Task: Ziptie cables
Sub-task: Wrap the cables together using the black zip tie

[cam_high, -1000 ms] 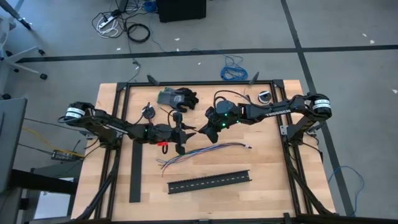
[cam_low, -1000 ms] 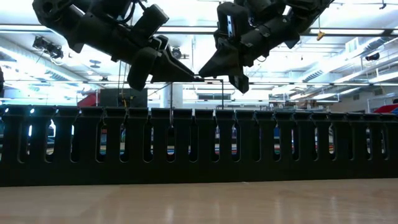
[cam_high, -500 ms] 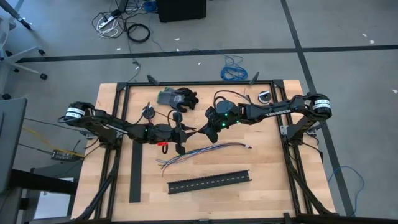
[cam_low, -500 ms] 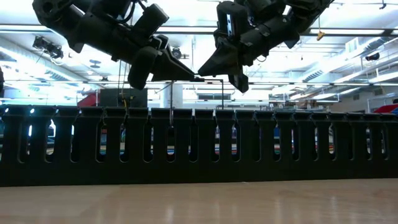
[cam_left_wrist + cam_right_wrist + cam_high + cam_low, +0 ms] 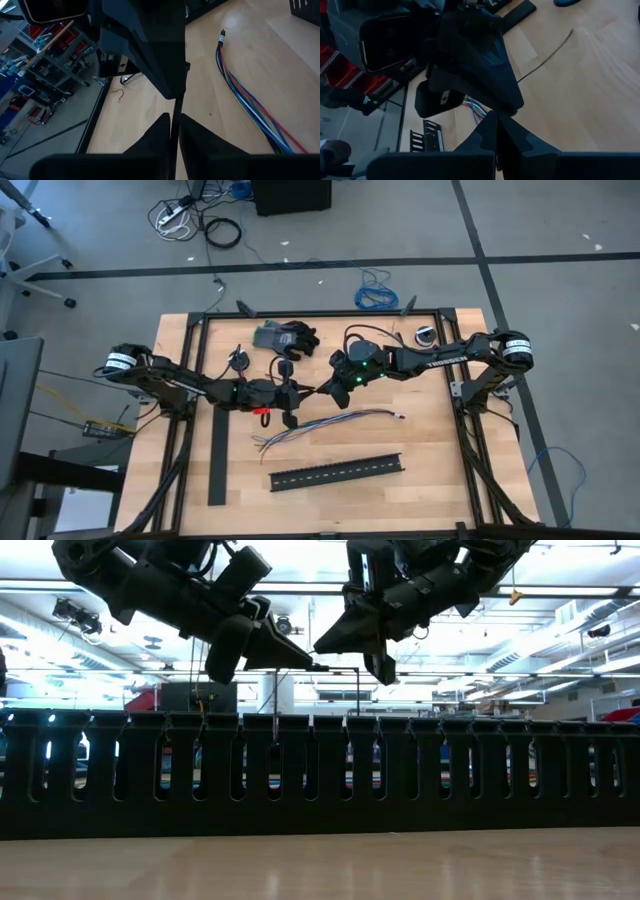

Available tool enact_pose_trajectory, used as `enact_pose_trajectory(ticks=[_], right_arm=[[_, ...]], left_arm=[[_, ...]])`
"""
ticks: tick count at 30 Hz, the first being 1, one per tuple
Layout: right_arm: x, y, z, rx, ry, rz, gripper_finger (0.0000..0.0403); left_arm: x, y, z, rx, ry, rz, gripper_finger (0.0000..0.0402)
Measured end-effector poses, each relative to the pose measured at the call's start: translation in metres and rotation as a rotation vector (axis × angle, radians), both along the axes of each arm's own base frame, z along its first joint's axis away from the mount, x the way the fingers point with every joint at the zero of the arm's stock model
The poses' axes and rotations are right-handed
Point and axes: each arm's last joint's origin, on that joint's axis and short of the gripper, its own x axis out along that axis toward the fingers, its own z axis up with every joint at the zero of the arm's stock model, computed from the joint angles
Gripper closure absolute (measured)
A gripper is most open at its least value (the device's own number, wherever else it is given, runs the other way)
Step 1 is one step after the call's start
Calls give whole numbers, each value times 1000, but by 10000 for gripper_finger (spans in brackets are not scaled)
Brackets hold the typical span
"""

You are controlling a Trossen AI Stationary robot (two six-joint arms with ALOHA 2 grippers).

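A thin black zip tie (image 5: 340, 669) hangs in the air above the table's middle, between my two grippers, which meet tip to tip. My left gripper (image 5: 303, 391) comes from the table's left and is shut on the strap. My right gripper (image 5: 325, 387) comes from the right and is shut on it too. Past the grippers the strap runs level, then bends down (image 5: 358, 690). The cables (image 5: 325, 422), thin blue, grey, white and green wires, lie loose on the wood just nearer than the grippers, splayed at their left end; the left wrist view shows the cables (image 5: 250, 105) as well. My left gripper pinches the zip tie's strap (image 5: 175, 122) between its two fingers, which lie along the strap. The fingers come from the table's left, slanting a little down. The strap is lifted clear of the table. My right gripper has its shut fingertips (image 5: 172, 85) on the same strap (image 5: 175, 102), just beyond my left fingers. It comes from the table's right, slanting down. Its own fingers hide the contact in the right wrist view.
A black slotted channel (image 5: 335, 470) lies near the front edge and fills the low view (image 5: 320, 780). A flat black bar (image 5: 218, 458) lies at the left, a dark glove (image 5: 287, 337) at the back. A loose zip tie (image 5: 545, 55) lies on the wood.
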Motion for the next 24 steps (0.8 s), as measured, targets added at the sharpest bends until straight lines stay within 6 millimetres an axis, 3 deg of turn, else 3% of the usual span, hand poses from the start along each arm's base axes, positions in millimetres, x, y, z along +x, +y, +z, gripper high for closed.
enact_pose_trajectory(ticks=[13,24], right_arm=[[0,0,0,-56,-13,30,395],[1,-2,6,-249,-93,109,299]], left_arm=[[0,0,0,-20,-7,9,400],[0,0,0,-56,-17,23,401]])
